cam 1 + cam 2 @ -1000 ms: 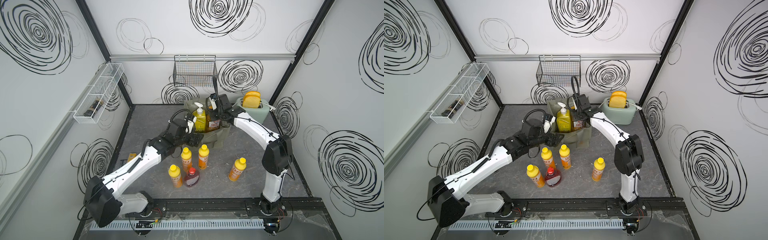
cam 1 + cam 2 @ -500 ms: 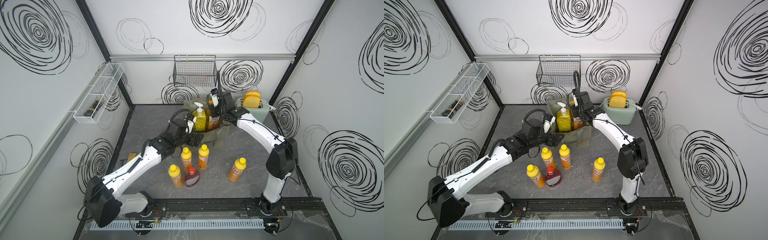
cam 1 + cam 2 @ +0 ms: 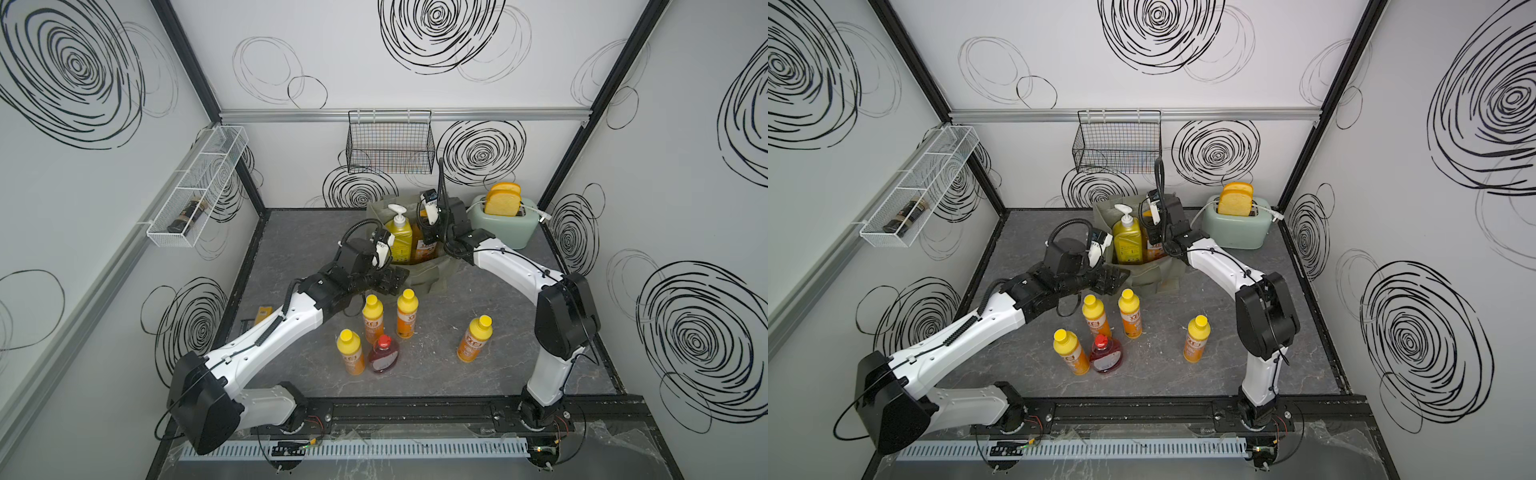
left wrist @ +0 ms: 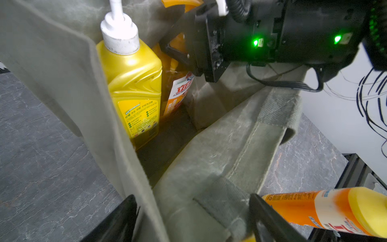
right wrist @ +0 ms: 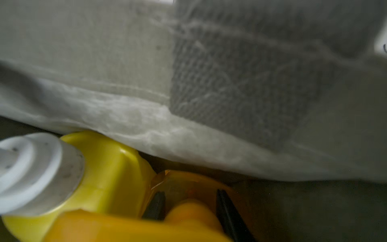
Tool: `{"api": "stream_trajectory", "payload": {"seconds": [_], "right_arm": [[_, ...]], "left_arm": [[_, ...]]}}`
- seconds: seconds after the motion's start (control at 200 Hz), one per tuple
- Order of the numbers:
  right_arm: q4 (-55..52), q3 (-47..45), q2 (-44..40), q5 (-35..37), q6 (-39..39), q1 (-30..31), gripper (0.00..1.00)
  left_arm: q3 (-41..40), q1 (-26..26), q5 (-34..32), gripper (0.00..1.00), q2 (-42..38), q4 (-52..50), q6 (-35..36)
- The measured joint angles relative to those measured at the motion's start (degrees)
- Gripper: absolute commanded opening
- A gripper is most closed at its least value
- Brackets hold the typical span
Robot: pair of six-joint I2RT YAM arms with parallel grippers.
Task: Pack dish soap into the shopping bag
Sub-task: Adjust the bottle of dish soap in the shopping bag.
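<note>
Amber bottle [image 4: 178, 96] inside shopping bag [image 4: 209, 146], beside yellow bottle [image 4: 134, 83]; right end effector [image 5: 189, 194] clamped on its pump neck. left end effector [image 4: 192, 197] spread wide, straddling bag's front wall. Bottle likely heavy, slick, rigid; neck looks the good hold.

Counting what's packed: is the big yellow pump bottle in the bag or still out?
In: the yellow pump bottle stands upright between the walls of the shopping bag.
</note>
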Motion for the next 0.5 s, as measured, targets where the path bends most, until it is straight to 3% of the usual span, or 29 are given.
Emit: {"api": "stream_trajectory", "payload": {"seconds": [0.095,0.155,0.235,0.4,0.5], "right_arm": [[0.85,-0.57,-0.13,-0.33,0.07,-0.11,0.32],[0.79,-0.68,-0.35,-0.44,0.07,-0.13,0.46],[0.79,-0.74,-0.87,-0.72,-0.09,-0.15,0.58],[-1.05,0.07,-7.45,-2.97,0.35,-0.22,0.72],[-3.58,2.47,-14.01,-5.95,1.16,-1.31,0.75]], "left_arm": [[0.0,0.0,-0.07,0.91,0.0,-0.15,0.02],[0.0,0.02,-0.24,1.0,-0.17,-0.33,0.0],[0.11,0.35,-0.44,0.96,-1.03,-0.87,0.02],[3.1,4.5,-0.5,0.96,-5.53,-2.86,-0.24],[6.54,8.7,-0.26,0.96,-8.17,-2.51,-0.92]]}}
